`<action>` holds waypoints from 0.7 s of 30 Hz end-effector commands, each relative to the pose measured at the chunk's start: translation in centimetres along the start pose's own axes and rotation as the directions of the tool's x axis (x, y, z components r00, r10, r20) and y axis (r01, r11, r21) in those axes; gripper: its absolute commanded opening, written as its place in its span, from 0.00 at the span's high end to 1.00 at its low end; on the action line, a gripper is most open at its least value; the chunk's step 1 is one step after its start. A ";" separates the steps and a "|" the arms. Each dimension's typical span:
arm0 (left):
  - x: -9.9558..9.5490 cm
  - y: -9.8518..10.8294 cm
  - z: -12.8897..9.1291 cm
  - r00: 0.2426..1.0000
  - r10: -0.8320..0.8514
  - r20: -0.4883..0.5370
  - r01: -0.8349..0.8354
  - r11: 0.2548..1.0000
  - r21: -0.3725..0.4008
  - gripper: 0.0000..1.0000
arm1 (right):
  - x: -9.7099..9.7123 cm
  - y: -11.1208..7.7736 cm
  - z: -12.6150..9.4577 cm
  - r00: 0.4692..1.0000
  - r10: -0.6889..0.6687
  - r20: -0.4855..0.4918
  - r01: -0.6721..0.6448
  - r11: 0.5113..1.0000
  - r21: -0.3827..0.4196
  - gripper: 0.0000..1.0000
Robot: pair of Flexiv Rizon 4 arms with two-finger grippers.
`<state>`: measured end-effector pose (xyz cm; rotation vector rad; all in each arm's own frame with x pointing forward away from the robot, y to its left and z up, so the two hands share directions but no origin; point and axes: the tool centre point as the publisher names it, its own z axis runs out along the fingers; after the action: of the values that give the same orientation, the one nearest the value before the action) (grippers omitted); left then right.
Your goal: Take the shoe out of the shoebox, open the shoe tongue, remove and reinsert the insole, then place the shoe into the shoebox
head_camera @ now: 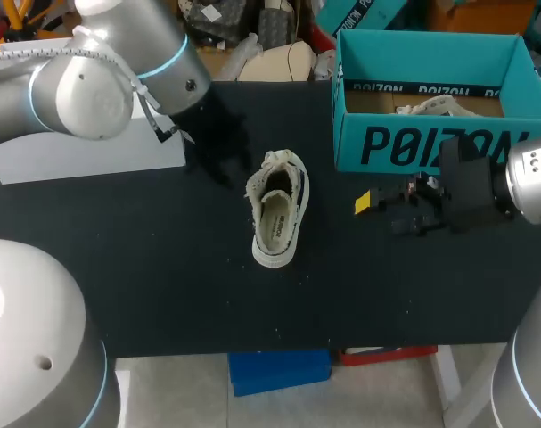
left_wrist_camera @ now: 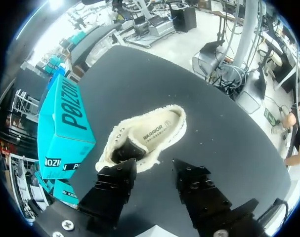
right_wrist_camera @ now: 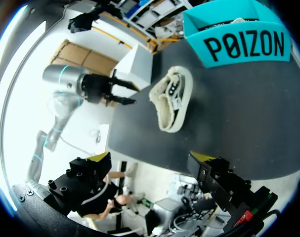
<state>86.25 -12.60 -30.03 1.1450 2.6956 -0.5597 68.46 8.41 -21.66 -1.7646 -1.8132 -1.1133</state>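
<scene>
A cream low-top shoe (head_camera: 275,210) lies on the black table (head_camera: 163,267) left of the teal shoebox (head_camera: 430,143), its opening facing up. In the left wrist view the shoe (left_wrist_camera: 146,138) shows a printed insole (left_wrist_camera: 158,132) inside. My left gripper (head_camera: 227,168) hangs just left of the shoe's tongue end; in its own view the left gripper (left_wrist_camera: 152,180) stands open in front of the shoe with nothing between its fingers. My right gripper (head_camera: 381,212) is open in front of the box, right of the shoe. The right wrist view shows the right gripper (right_wrist_camera: 150,158) wide apart, and beyond it the shoe (right_wrist_camera: 172,98), the shoebox (right_wrist_camera: 243,42) and the left gripper (right_wrist_camera: 121,94).
A second pale shoe (head_camera: 438,108) lies inside the shoebox. A white block (head_camera: 83,159) stands at the table's back left, behind my left arm. The table's near edge (head_camera: 279,346) runs below the shoe.
</scene>
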 end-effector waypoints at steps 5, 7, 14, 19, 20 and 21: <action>1.0 -0.2 -0.6 1.000 0.012 0.020 -0.012 1.000 -0.004 0.00 | 0.1 0.0 0.0 1.000 0.001 0.002 -0.001 1.000 0.001 0.00; 1.0 -0.2 -0.6 1.000 0.012 0.020 -0.012 1.000 -0.004 0.00 | 0.1 0.0 0.0 1.000 0.001 0.002 -0.001 1.000 0.001 0.00; 1.0 -0.2 -0.6 1.000 0.012 0.020 -0.012 1.000 -0.004 0.00 | 0.1 0.0 0.0 1.000 0.001 0.002 -0.001 1.000 0.001 0.00; 2.3 -1.1 -1.0 0.976 -0.216 0.040 0.212 0.974 0.080 0.00 | 0.1 0.0 0.0 1.000 0.001 0.002 -0.001 1.000 0.001 0.00; 2.6 -1.0 -1.3 0.967 -0.249 0.047 0.244 0.965 0.093 0.00 | 0.1 0.0 0.0 1.000 0.001 0.002 -0.001 1.000 0.001 0.00; 2.9 -1.0 -1.7 0.956 -0.289 0.051 0.282 0.953 0.108 0.00 | 0.1 0.0 0.0 1.000 0.001 0.002 -0.001 1.000 0.001 0.00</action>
<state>84.37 -11.91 -29.40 0.9167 2.7928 -0.6915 68.46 8.41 -21.66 -1.7645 -1.8132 -1.1133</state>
